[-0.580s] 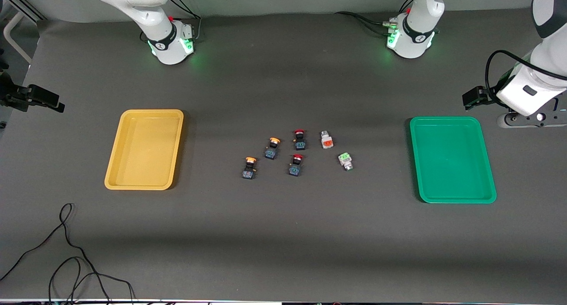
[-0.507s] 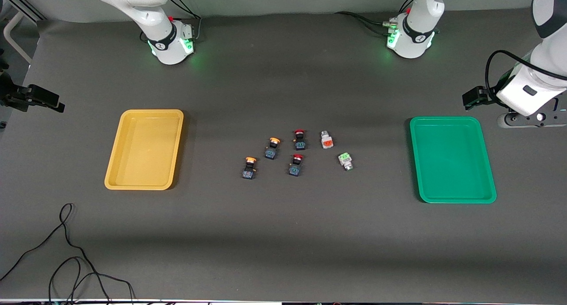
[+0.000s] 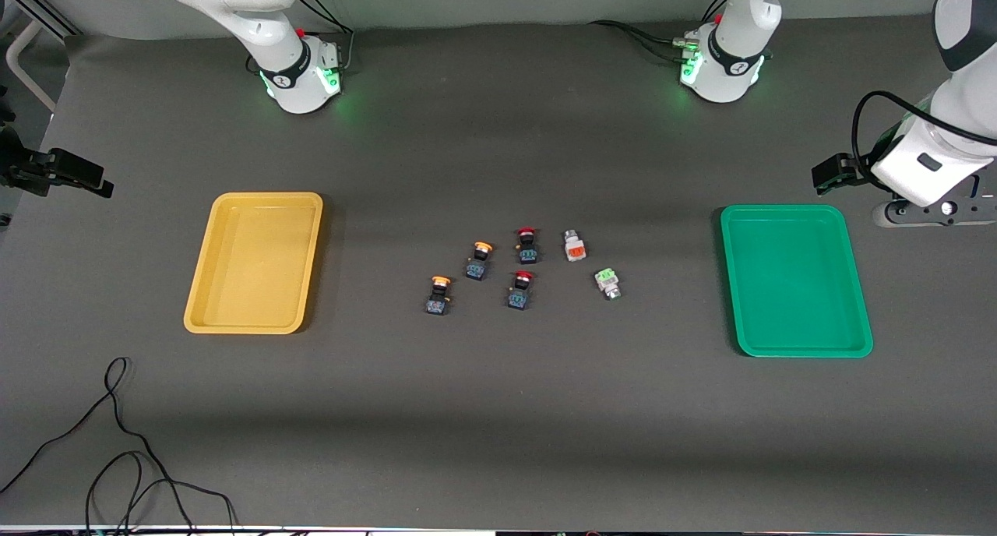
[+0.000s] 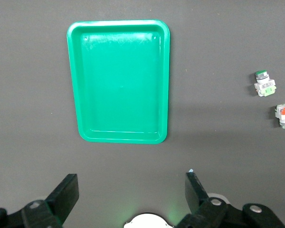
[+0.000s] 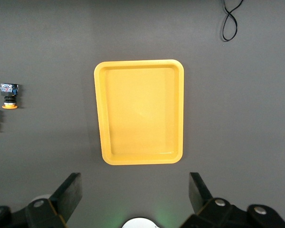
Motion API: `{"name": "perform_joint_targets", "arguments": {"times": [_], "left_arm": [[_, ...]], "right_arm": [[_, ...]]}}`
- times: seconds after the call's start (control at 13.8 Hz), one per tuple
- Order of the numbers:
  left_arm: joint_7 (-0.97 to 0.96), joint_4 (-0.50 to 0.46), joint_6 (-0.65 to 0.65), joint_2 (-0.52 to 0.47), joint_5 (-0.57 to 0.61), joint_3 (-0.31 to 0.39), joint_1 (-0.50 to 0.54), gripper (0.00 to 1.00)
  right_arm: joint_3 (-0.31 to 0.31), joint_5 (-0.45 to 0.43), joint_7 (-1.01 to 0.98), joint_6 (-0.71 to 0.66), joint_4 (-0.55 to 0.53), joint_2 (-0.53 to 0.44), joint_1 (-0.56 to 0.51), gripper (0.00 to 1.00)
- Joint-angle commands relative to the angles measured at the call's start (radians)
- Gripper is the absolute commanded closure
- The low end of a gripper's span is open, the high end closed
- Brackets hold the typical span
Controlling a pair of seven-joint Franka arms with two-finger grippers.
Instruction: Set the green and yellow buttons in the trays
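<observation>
While both arms wait raised, the left gripper (image 4: 130, 192) hangs with jaws spread wide over the tabletop (image 3: 498, 411) beside the green tray (image 3: 794, 280), and the right gripper (image 5: 135, 194) hangs likewise released beside the yellow tray (image 3: 255, 262). Both trays hold nothing. Two yellow-capped buttons (image 3: 438, 294), two white-bodied buttons (image 3: 607, 282) and two red-capped buttons (image 3: 527, 245) lie clustered midway between the trays.

Left gripper (image 4: 130, 192): raised at the left arm's end of the table; fingers spread wide; nothing between them
Right gripper (image 5: 135, 192): raised at the right arm's end; fingers wide apart; empty
</observation>
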Motion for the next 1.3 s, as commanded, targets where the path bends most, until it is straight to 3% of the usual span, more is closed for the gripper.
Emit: {"name": "perform_joint_targets", "arguments": {"times": [0.0,0.22,0.72,1.01,1.23], "left_arm": [[-0.004,0.02,-0.009,0.009,-0.01,-0.003,0.004,0.0],[-0.002,0.02,-0.009,0.009,-0.01,-0.003,0.006,0.0],[-0.005,0.02,-0.01,0.009,-0.01,-0.003,0.004,0.0],[-0.004,0.02,-0.01,0.009,-0.011,-0.003,0.004,0.0],[-0.005,0.019,-0.009,0.009,-0.013,-0.003,0.004,0.0]], "right_arm": [[0.003,-0.01,-0.002,-0.003,-0.005,-0.013,0.034,0.0],[0.002,0.06,0.126,0.004,-0.06,-0.026,0.103,0.0],[0.002,0.066,0.632,0.133,-0.126,-0.007,0.526,0.0],[0.002,0.068,1.006,0.289,-0.077,0.159,0.801,0.0],[0.002,0.065,1.151,0.307,0.021,0.262,0.886,0.0]]}}
